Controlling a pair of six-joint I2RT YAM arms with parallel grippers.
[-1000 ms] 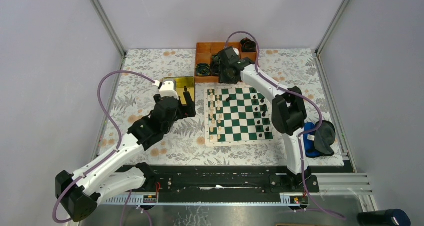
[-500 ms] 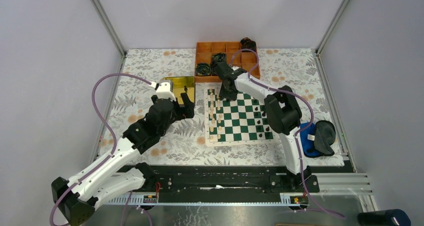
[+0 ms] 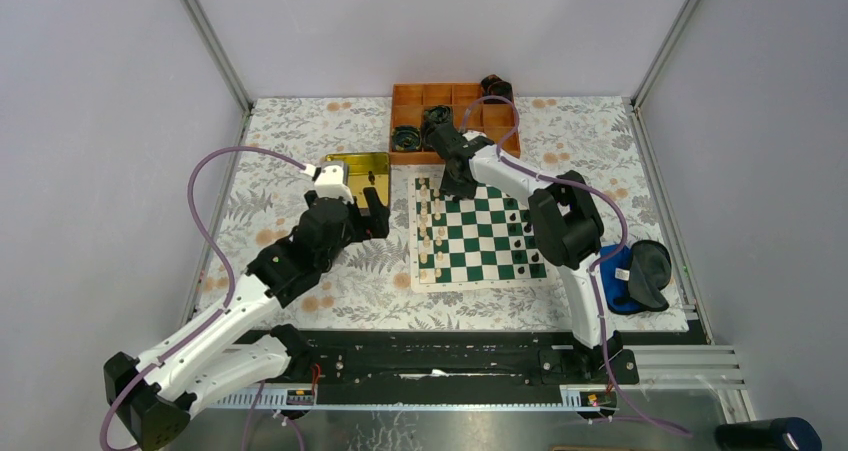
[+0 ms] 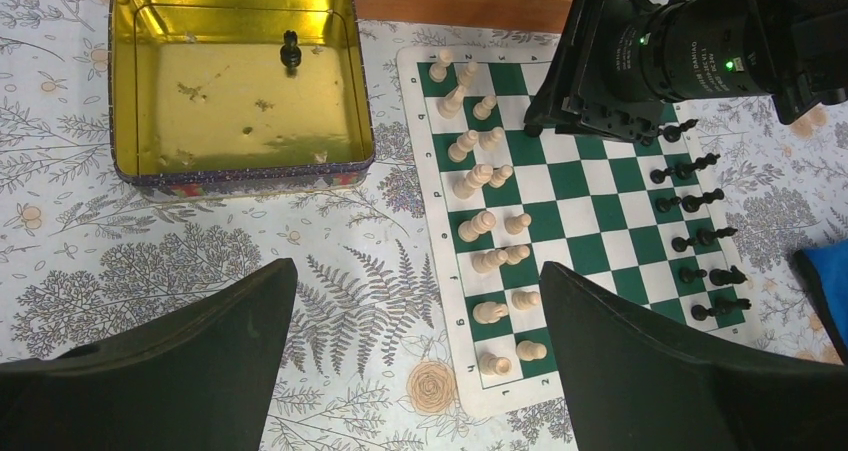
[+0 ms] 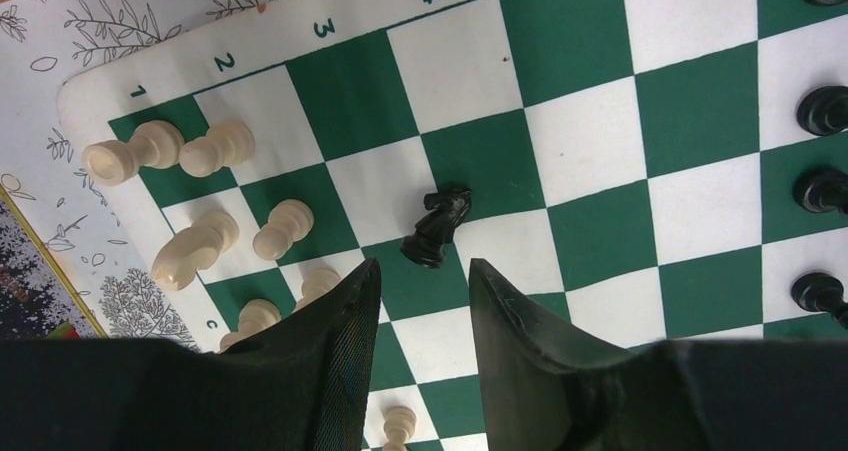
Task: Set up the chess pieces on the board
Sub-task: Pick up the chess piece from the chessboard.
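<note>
The right fingers (image 5: 335, 341) are held parted just short of a small black knight chessman (image 5: 437, 228) on the green-and-white chessboard mat (image 5: 590, 101), presumably for grasping, while the left fingers (image 4: 200, 356) are spread wide.

Sixteen cream-white chessmen (image 4: 478, 224) stand in two files on the one chessboard (image 4: 590, 221). One black knight (image 5: 437, 228) is alone mid-board, and one black piece (image 4: 290, 49) sits in the single yellow tin (image 4: 240, 181). The black ranks (image 4: 712, 197) are partly hidden, so they cannot be counted.
</note>
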